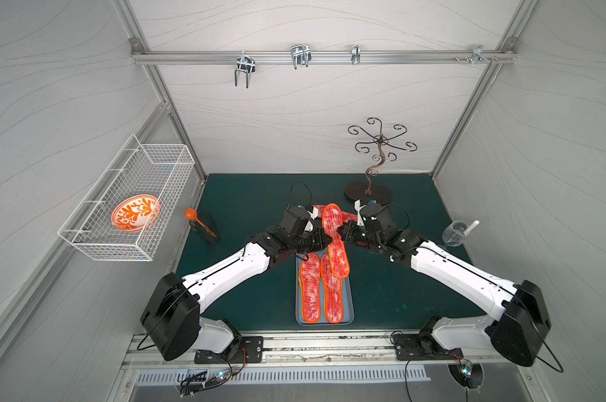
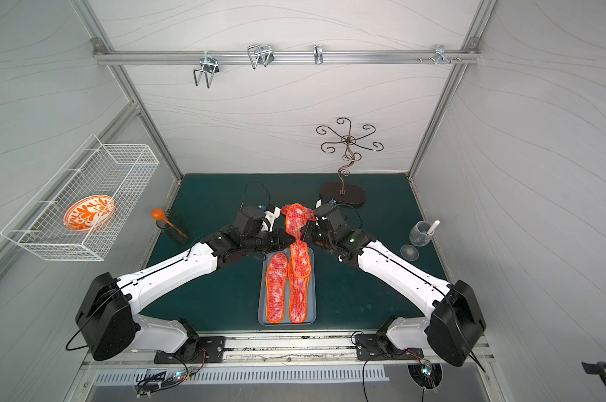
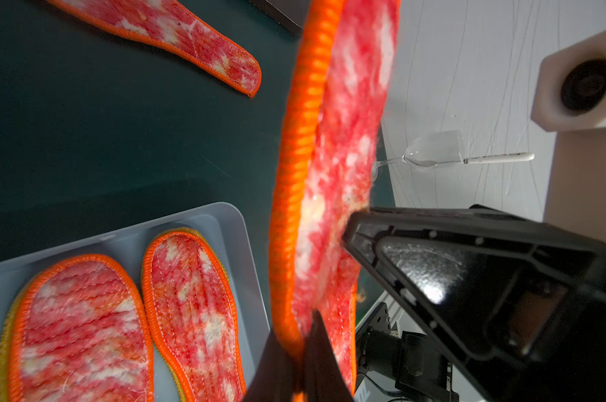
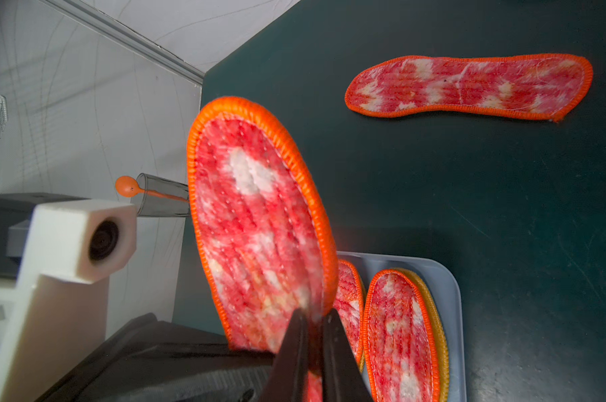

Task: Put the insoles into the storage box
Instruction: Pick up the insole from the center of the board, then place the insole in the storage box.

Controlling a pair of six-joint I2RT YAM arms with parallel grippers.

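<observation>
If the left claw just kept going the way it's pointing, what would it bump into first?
The left gripper is shut on the raised insole; pushing on, it would likely hit the right gripper, clamped on that insole just opposite, though depth is unclear.

Clearly a robotics laboratory, more exactly a closed test cell, not a home or a shop. Shut in on three sides by pale wall panels [image 1: 294, 115] fixed in an aluminium frame [image 1: 399, 55], with bare metal hooks [image 1: 300, 57] along the back. Bolted to a metal base rail [image 1: 329, 343] at the front: left arm [image 1: 225, 271] and right arm [image 1: 458, 275], white and black, with loose cables [image 1: 204, 381] and a slotted cable duct [image 1: 294, 376] below. Fitted with a white camera block [image 4: 82, 240] at the wrist. Covered with a dark green mat [image 1: 246, 195] as work surface. Set out with unrelated household things: insoles [image 1: 310, 289], wire basket [image 1: 85, 222] with painted bowl [image 1: 134, 217], wine glass [image 1: 455, 233], scrolled metal stand [image 1: 381, 141].
</observation>
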